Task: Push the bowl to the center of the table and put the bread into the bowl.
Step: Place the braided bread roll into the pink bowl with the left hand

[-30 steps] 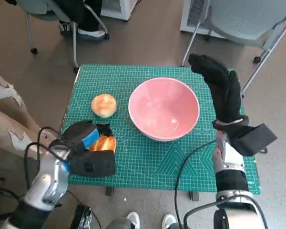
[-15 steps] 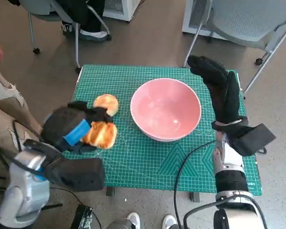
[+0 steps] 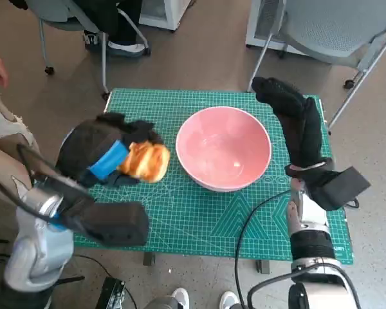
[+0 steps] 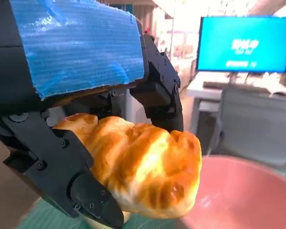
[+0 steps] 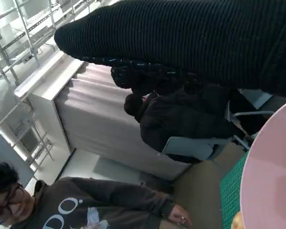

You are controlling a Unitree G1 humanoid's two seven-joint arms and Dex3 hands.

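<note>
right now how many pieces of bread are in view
1: the bread held by the left hand, just left of the pink bowl. Another could be hidden beneath that hand.

Right hand, black knitted glove, spans the frame. Pink bowl rim at one edge, green cutting mat beside it. Person in dark sweatshirt; another seated on chair.

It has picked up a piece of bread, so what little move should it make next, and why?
Probably carry it sideways until it hangs over the pink bowl. The left hand holds the bread off the mat, just short of the bowl's rim, and the bowl looks empty, with the right hand beside its far side.
</note>
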